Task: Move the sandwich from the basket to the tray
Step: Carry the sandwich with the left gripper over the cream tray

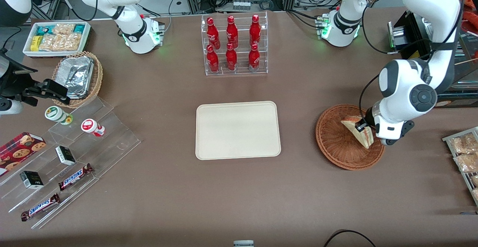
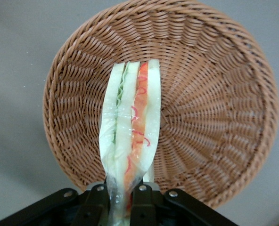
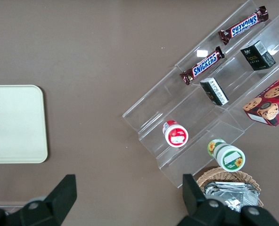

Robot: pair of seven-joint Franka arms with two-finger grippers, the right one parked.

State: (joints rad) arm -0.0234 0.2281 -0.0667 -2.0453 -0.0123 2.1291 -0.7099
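My gripper (image 2: 123, 200) is over the basket (image 1: 336, 146), jaws pinched on the sandwich (image 1: 360, 132) at one narrow end. In the wrist view the wedge (image 2: 130, 127) hangs out from the jaws with its red and green filling layers edge-on, so I'm squeezing across the bread faces rather than along the filling, which should keep the layers from sliding apart.

Sandwich location: held in my jaws, above the basket's bowl (image 2: 215, 94). I can't tell whether its free end touches the weave or is clear of it. The basket sits on the bench (image 1: 298, 202) toward the working arm's end.

The tray (image 1: 238, 130) is near the bench's middle, well apart from the basket, nothing on it. Flat with a low rim, so easy to set down on.

Judgement: grasp done, transfer not started. Next step calls for lift clear of the basket rim before any sideways travel. Risk: the grip is near one end only, so the wedge may pivot or sag in transit.
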